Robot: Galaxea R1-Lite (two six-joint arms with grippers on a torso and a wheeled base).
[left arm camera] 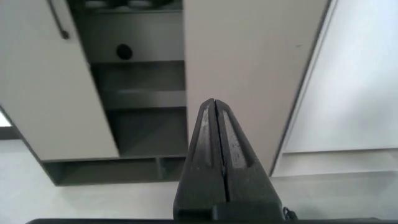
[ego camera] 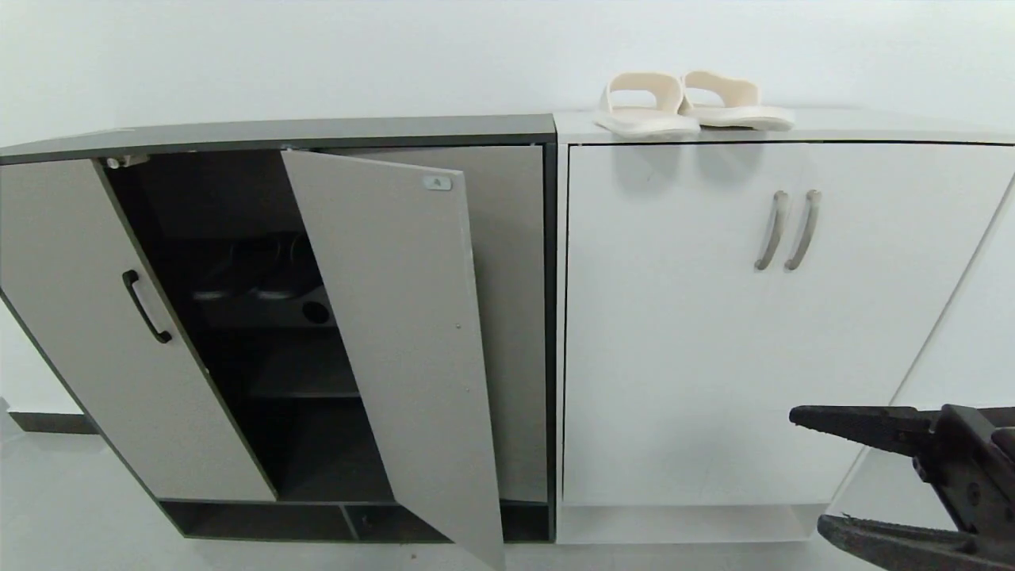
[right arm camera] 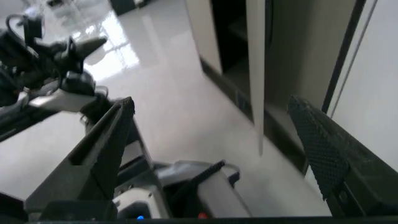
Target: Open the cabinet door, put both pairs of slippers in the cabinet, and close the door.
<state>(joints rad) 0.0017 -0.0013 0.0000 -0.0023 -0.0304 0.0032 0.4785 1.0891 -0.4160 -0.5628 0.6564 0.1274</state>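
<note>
One slipper pair lying by white cabinet's left edge, grey door hanging open, I'm seeing left gripper jaws clenched, right gripper jaws released

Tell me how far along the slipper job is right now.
Done: the grey cabinet door stands open, and what looks like a dark pair sits on a shelf inside. In hand: nothing; the right gripper is open and empty, the left gripper shut on nothing. Left: the cream slippers on the white cabinet top must go in, then the door closed.

White wall, glossy pale floor
</note>
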